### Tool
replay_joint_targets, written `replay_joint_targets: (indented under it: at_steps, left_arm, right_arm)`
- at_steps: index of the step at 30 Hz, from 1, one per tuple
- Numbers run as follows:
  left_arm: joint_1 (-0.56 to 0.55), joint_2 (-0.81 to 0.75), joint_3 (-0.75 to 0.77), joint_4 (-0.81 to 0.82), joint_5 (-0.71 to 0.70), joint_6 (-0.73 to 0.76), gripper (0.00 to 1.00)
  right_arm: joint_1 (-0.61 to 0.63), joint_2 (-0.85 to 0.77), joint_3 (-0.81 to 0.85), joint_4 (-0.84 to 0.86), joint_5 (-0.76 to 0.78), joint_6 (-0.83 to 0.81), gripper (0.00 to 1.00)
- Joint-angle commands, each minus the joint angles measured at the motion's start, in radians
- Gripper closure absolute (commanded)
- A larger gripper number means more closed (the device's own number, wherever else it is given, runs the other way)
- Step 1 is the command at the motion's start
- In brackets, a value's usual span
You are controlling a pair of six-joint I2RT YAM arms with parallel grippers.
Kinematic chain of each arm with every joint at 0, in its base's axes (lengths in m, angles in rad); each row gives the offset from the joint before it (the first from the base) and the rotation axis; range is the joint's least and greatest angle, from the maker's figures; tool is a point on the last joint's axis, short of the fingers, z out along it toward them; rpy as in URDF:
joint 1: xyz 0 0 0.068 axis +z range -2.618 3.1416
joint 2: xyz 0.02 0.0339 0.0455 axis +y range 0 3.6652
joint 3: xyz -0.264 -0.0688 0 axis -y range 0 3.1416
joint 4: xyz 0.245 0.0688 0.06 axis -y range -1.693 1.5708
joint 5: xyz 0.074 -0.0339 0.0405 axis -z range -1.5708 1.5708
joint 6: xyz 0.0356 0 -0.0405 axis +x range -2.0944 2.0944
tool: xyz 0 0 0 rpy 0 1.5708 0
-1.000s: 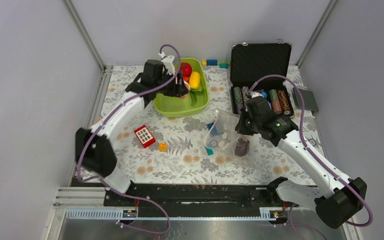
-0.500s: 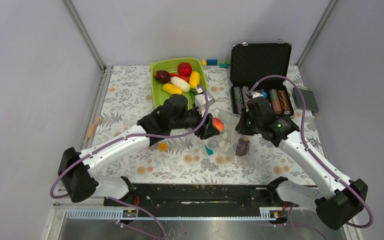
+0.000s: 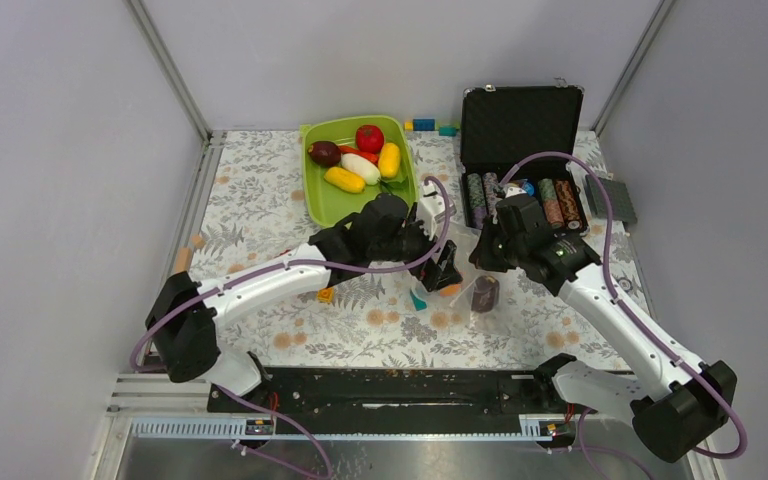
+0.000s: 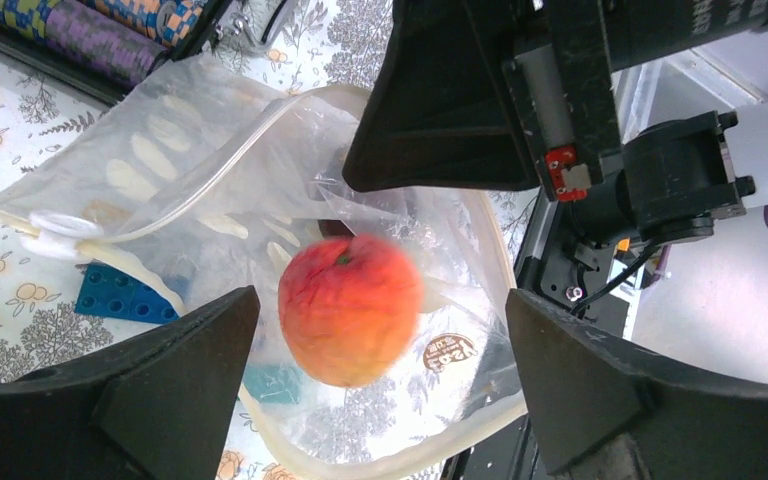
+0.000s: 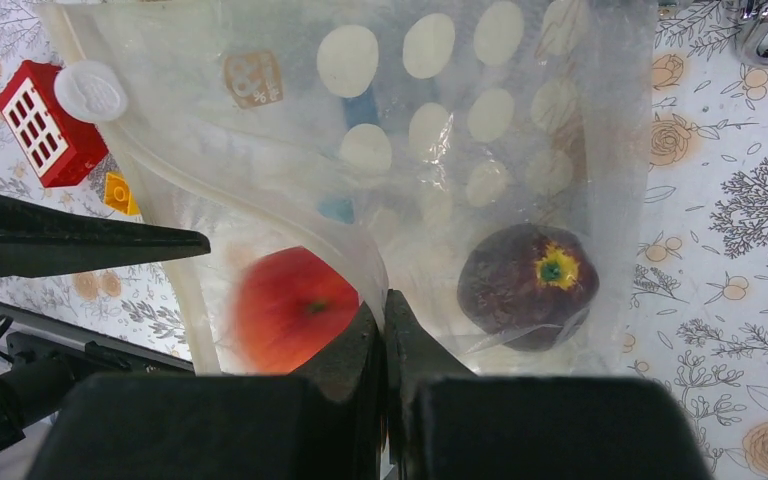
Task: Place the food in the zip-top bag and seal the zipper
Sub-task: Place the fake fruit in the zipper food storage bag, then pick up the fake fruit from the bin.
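Note:
The clear zip-top bag [image 3: 448,255] lies mid-table with its mouth held up. My right gripper [image 3: 482,255] is shut on the bag's upper mouth edge [image 5: 384,310]. My left gripper [image 3: 444,272] is open over the mouth [image 4: 380,300]. The orange-red peach [image 4: 350,308] is loose between its spread fingers, touching neither, inside the bag's rim; it also shows in the right wrist view [image 5: 285,305]. A dark maroon fruit [image 5: 530,285] lies in the bag. The zipper strip [image 4: 200,180] is unsealed. Red [image 3: 369,137], maroon, white and yellow pieces stay in the green tray [image 3: 332,203].
An open black case [image 3: 520,125] with striped poker chips stands behind the bag. A blue block [image 4: 125,295] lies under the bag. A red block [image 5: 45,135] and a small orange block [image 3: 325,294] lie left of it. A grey plate [image 3: 612,200] lies far right.
My left arm swung from the tray to the bag carrying the peach, then opened. The peach has left the jaws and sits lower, in the bag mouth. The right arm held still.

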Motion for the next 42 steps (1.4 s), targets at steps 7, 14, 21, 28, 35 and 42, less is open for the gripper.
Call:
replay_joint_targets:
  at_steps: [7, 14, 21, 28, 35, 42]
  left_arm:
    - [-0.022, -0.041, 0.063, 0.013, -0.059, 0.013, 0.01]
    - [-0.019, -0.101, 0.073, -0.068, -0.313, -0.025, 0.01]
    - [0.021, -0.231, 0.029, -0.098, -0.553, -0.058, 0.01]
    - [0.257, -0.246, 0.040, -0.176, -0.557, -0.163, 0.01]
    - [0.424, -0.062, 0.137, -0.234, -0.517, -0.238, 0.01]
    - [0.522, 0.190, 0.292, -0.244, -0.499, -0.267, 0.01]
  right_arm:
    - [-0.009, -0.034, -0.002, 0.026, -0.037, 0.009, 1.00]
    - [-0.016, -0.052, 0.017, -0.001, -0.051, 0.019, 1.00]
    - [-0.020, -0.089, 0.123, -0.094, -0.137, 0.035, 1.00]
    - [-0.020, -0.073, 0.189, -0.063, -0.348, 0.078, 1.00]
    - [-0.022, -0.033, 0.173, -0.127, -0.113, 0.062, 1.00]
    - [-0.029, 0.042, 0.171, -0.238, 0.215, 0.003, 1.00]
